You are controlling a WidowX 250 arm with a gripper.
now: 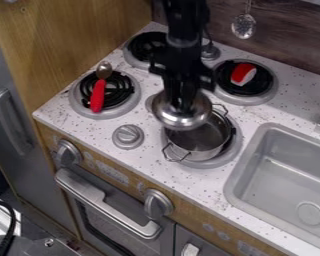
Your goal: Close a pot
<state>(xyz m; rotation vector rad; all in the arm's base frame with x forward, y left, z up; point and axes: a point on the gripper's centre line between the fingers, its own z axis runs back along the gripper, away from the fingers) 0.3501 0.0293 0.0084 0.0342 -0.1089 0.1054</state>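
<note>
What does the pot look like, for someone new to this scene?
On the white stovetop, go to the burner nearest the sink. The pot there is silver and open-topped. Two thin wire handles at its rim set it apart from the shiny round lid beside that rim.
</note>
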